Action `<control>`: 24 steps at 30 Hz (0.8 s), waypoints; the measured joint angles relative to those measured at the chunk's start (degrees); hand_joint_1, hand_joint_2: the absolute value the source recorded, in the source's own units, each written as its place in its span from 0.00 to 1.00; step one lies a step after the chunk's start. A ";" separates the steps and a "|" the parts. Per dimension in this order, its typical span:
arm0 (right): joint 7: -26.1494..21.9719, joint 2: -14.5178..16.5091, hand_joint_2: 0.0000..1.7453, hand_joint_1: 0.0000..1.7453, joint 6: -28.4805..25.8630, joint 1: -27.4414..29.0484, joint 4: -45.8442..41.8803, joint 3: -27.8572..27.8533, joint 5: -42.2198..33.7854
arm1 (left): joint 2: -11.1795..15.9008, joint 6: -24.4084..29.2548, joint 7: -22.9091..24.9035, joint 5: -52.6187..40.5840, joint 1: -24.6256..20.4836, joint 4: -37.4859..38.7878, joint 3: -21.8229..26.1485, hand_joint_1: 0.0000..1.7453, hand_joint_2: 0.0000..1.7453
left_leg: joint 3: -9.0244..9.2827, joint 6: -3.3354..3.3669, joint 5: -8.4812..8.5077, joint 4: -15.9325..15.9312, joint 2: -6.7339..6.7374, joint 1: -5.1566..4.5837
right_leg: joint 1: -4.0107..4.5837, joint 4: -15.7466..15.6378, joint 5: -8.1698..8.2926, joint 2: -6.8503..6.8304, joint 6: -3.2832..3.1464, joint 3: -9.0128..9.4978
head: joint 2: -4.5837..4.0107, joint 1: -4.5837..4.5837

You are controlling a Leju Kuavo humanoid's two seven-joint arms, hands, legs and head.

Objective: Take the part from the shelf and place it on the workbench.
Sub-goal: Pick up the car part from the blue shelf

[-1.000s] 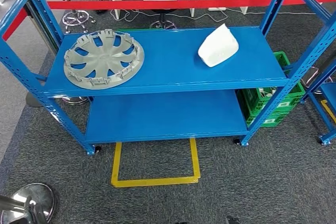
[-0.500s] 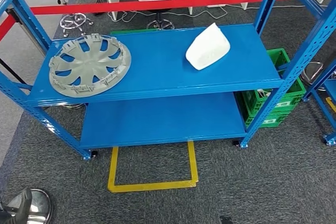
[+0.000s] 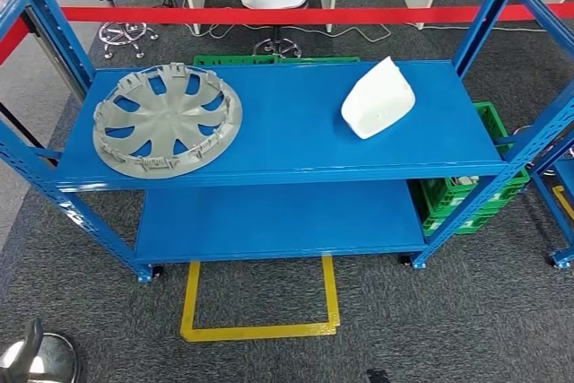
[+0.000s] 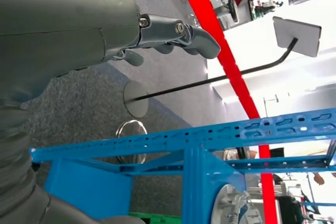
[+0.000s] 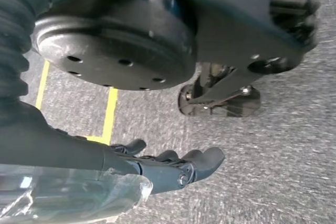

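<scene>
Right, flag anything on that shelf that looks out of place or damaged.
Nothing stands out. The grey plastic wheel cover lies flat at the left of the blue metal shelf, and the white moulded part rests at the right, both fully on it.

I had red barrier tape stretched beyond the left hand, and yellow floor tape on grey carpet behind the right hand.
</scene>
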 joint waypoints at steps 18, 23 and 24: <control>0.85 0.32 1.00 0.00 0.20 0.04 0.35 1.40 2.39 | 4.06 5.32 0.00 -4.39 1.59 -0.38 -3.78 0.00 1.00 | -6.44 -3.74 -1.03 8.31 0.16 0.46 | -0.57 -15.84 7.62 0.29 -2.85 8.85 | 0.00 -0.61; 0.87 0.39 1.00 0.00 0.20 -0.14 0.37 1.47 2.40 | 4.39 5.45 0.00 -4.39 1.84 -0.35 -4.26 0.00 1.00 | -4.17 -2.10 2.88 0.84 0.62 0.49 | -0.34 -16.07 5.52 0.40 -0.85 11.34 | 0.00 -0.86; 0.87 0.39 1.00 0.00 0.20 -0.16 0.37 1.48 2.40 | 4.42 5.48 0.00 -4.39 1.93 -0.36 -4.35 0.00 1.00 | -3.72 -1.57 2.96 0.68 0.56 0.53 | -0.36 -15.85 5.34 0.27 -0.56 11.72 | 0.00 -0.80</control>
